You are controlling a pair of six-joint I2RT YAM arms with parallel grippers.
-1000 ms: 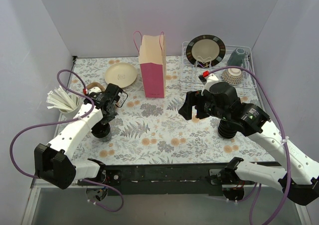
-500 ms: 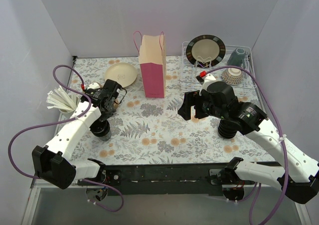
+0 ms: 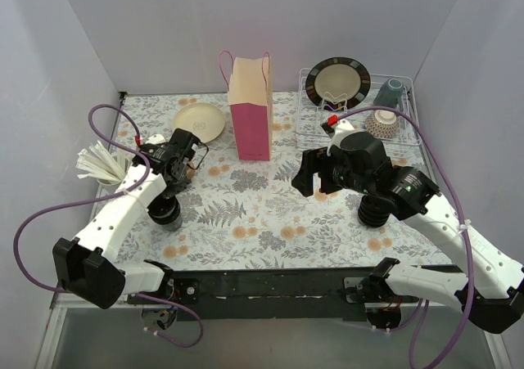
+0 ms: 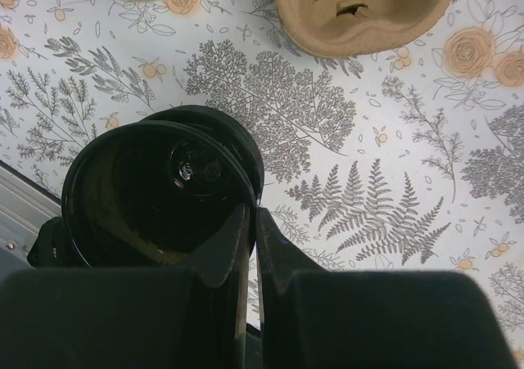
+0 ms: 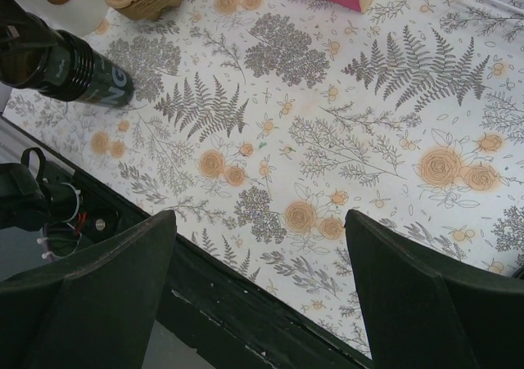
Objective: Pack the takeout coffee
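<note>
Your left claw [image 4: 252, 213] was pinched nearly shut with a thin rim between its fingers. Its tips hung at the rim of the top cup in a stack of empty black disposable cups.

The stack stood upright on the floral-print counter [image 3: 270, 213], near the front left and well apart from the tall pink paper bag [image 3: 252, 115] at the back. In the right wrist view you could read the pale green letters "NG" on the bottom cup's side. The rest of the word was turned away.

Your right claw [image 5: 258, 218] was spread wide and empty above the middle of the counter. A tan moulded-pulp cup carrier [image 4: 360, 9] lay just beyond the cups.
</note>
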